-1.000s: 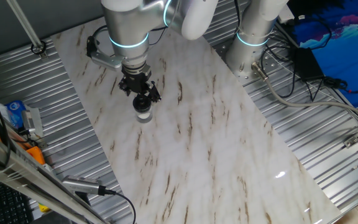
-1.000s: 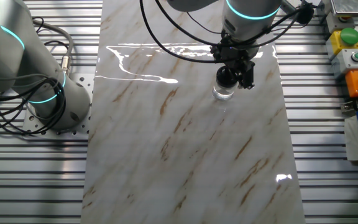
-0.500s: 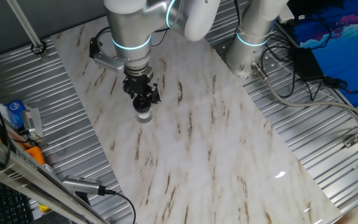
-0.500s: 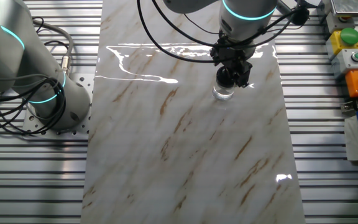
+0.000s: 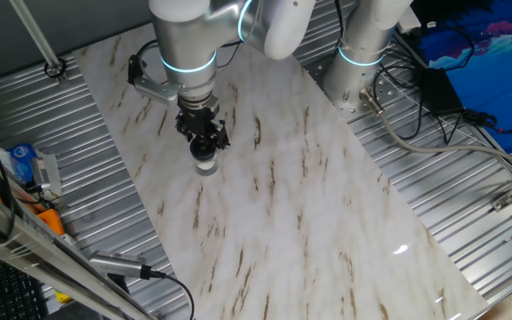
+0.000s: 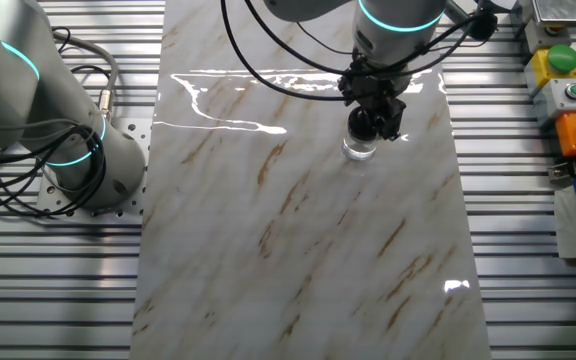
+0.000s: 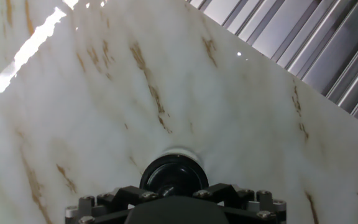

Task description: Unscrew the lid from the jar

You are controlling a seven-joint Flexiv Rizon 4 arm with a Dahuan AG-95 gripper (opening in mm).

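In the hand view the gripper (image 7: 174, 198) is cut by the bottom edge and hides its fingertips, and the lid (image 7: 173, 176) covers most of the jar (image 7: 178, 151) below it.

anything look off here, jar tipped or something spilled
Nothing stands out. The jar stands upright on the marble table with the black lid on top, and the gripper is right over it. No spill or damage shows; whether the jaws are closed on the lid is unclear.
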